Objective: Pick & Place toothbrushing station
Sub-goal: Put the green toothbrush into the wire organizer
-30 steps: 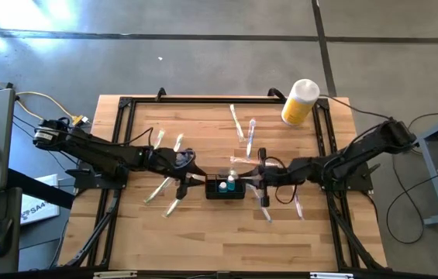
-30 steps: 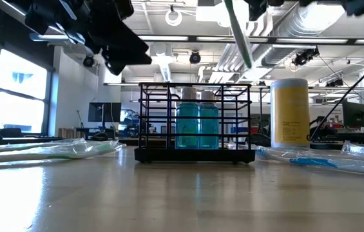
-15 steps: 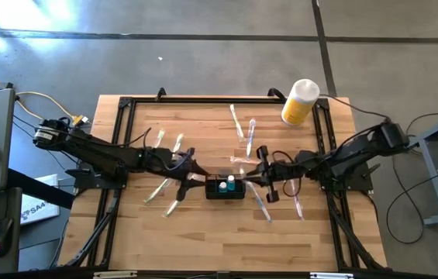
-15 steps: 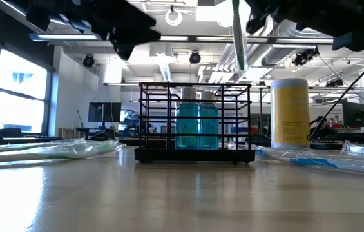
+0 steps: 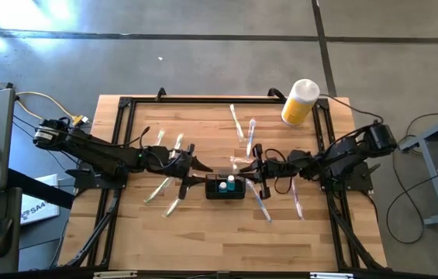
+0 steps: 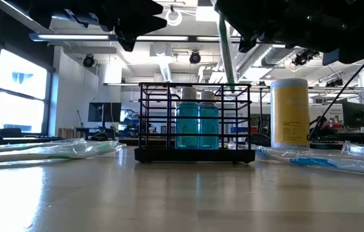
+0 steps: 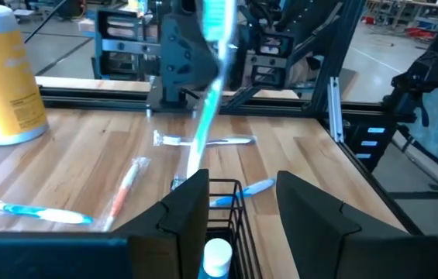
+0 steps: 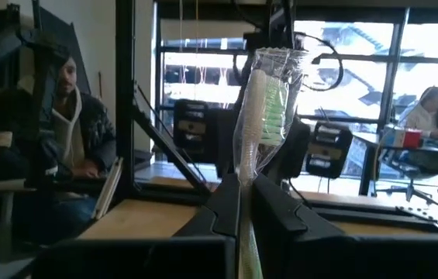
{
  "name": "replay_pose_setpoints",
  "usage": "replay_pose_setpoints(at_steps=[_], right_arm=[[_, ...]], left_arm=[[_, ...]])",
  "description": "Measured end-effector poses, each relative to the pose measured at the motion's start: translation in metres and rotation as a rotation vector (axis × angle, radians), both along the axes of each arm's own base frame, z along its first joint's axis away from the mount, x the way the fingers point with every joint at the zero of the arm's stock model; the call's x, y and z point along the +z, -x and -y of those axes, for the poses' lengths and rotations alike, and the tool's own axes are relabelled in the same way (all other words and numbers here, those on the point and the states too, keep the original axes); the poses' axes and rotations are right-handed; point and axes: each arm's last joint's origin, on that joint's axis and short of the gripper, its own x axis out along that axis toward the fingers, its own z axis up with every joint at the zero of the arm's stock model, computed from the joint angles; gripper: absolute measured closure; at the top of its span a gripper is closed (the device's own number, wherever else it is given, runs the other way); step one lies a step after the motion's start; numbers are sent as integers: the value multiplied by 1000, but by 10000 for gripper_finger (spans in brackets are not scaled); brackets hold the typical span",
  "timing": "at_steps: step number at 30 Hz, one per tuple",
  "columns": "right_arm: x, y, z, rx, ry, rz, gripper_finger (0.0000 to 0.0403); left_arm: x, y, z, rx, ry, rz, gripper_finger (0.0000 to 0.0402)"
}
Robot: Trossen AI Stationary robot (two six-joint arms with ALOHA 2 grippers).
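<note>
Right gripper (image 5: 254,172) pinches a wrapped toothbrush (image 8: 263,101) upright above the caddy's (image 5: 225,188) right end, judged for insertion; left gripper (image 5: 197,165) hovers open just left; caddy sits mid-table.

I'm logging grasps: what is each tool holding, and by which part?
The right tool pinches a wrapped toothbrush by the neck, head up. The left tool is open, holding nothing.

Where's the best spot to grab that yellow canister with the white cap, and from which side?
Probably around the middle of the yellow canister, coming in level from the table's centre. It stands upright near the far right corner, its round straight wall suits two fingers, and the black frame rail runs close along its outer sides.
</note>
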Motion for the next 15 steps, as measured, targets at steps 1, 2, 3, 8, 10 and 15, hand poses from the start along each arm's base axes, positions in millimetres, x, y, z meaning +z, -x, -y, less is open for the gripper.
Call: replay_pose_setpoints(at_steps=[1, 2, 3, 8, 10, 15], right_arm=[[0, 0, 0, 0, -1, 3, 395], [-1, -1, 0, -2, -3, 0, 395], [-2, -1, 0, -1, -12, -7, 395], [-2, -1, 0, -13, -27, -7, 393], [-2, -1, 0, -15, -28, -8, 395], [-2, -1, 0, -26, -39, -13, 393]], left_arm=[[0, 0, 0, 0, 0, 1, 254], [0, 0, 0, 0, 0, 1, 254], [0, 0, 0, 0, 1, 5, 254], [1, -4, 1, 0, 8, 51, 254], [-2, -8, 1, 0, 9, 56, 254], [-12, -17, 3, 1, 10, 61, 254]])
